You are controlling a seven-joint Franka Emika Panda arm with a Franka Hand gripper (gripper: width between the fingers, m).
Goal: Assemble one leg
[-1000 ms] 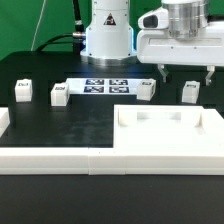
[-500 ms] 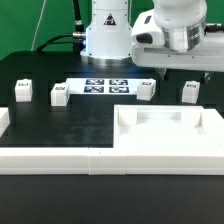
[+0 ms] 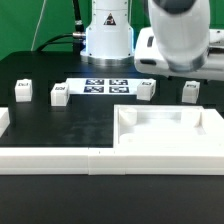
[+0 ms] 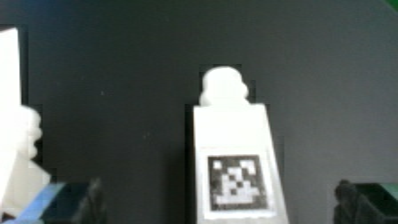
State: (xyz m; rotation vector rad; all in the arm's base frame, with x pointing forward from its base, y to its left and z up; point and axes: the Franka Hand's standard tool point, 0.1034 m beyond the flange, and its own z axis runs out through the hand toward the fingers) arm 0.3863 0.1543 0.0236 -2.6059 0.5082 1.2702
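— What does the tray-shaped part hold?
— The tray-shaped part lies on the table, and inside its raised rim I see its own white floor and round white posts in the far corners. The small blocks stand outside it, past its far wall. One block is just beside the marker board, and another block is further toward the exterior view's right. My arm looms over both and hides my hand in that view.
— And the leg?
— The leg sits on the table right beneath my hand, in the gap between my fingers. It is the rightmost block of the exterior view.
— Which way does it point?
— Its long axis runs square to the line from one finger to the other. The tagged face looks up at my wrist camera. That tagged end lies level with my fingertips, and the rounded knob end points away, out ahead of the hand.
— Are you gripping it?
— No. My hand is released, with the fingers spread wide on either side and neither touching the leg.
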